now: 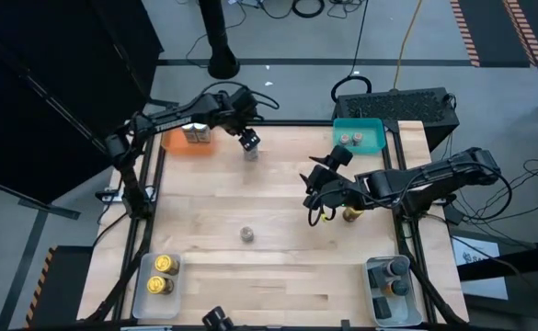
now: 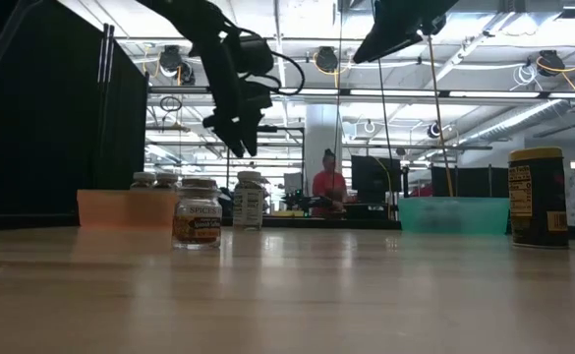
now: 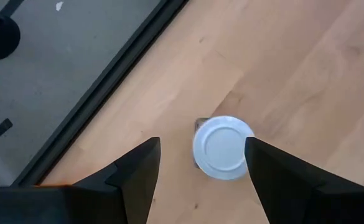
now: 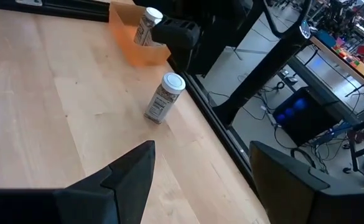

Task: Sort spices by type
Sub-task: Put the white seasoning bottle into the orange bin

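White-lidded pale spice jar (image 3: 223,148) stands upright on my wooden counter (image 1: 278,267) beside the orange tray (image 1: 188,142); left gripper (image 1: 248,140) hovers above, jaws apart. Grey-lidded brownish jar (image 2: 198,211) reads "SPICE". Right gripper (image 1: 316,184) waits mid-counter, jaws apart, empty.

- An orange tray (image 1: 178,141) sits at the far left corner of the wooden table (image 1: 278,267).
- A teal tray (image 1: 372,136) occupies the far right corner.
- Two clear trays hold the near corners, one left (image 1: 142,296), one right (image 1: 372,283).
- Beyond the table, a person in a red top (image 2: 327,184) stands among monitors.
- Cables (image 1: 406,41) trail across the grey floor.
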`<state>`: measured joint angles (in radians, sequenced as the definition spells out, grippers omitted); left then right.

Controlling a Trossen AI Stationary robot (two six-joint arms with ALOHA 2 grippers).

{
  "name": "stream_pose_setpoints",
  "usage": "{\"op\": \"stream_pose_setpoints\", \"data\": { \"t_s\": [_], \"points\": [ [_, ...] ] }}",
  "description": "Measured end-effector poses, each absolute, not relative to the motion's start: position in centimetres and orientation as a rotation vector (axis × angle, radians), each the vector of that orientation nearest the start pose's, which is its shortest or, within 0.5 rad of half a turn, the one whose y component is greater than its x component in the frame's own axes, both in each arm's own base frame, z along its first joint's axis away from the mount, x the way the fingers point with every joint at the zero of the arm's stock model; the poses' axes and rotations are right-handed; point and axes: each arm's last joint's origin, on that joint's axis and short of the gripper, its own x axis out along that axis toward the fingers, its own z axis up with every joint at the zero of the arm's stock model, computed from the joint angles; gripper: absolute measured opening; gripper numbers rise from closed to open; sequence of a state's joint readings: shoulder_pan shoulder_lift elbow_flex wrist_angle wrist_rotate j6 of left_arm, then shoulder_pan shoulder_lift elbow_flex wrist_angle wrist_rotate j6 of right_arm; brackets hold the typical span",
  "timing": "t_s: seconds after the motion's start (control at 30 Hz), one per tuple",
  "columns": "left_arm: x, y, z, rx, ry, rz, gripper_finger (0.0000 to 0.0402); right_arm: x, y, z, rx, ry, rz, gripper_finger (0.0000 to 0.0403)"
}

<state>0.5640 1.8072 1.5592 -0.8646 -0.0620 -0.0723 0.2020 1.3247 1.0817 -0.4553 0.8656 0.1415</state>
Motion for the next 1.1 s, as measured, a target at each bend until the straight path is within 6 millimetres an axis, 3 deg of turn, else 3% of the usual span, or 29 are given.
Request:
{"op": "stream_pose_setpoints", "data": {
  "t_s": [0.47,0.77,1.1],
  "points": [
    [32.7,19.0,27.0,-0.361,1.082,0.595,0.0325,27.3,3.3,30.3,-0.238,0.570,-0.673,0.0242],
    [32.9,18.8,26.7,-0.390,1.078,0.597,0.0330,27.2,3.3,30.2,-0.240,0.584,-0.674,0.0242],
    [33.3,18.9,24.9,-0.391,1.095,0.592,0.0330,27.1,3.3,30.1,-0.235,0.592,-0.675,0.0242]
  ]
}}
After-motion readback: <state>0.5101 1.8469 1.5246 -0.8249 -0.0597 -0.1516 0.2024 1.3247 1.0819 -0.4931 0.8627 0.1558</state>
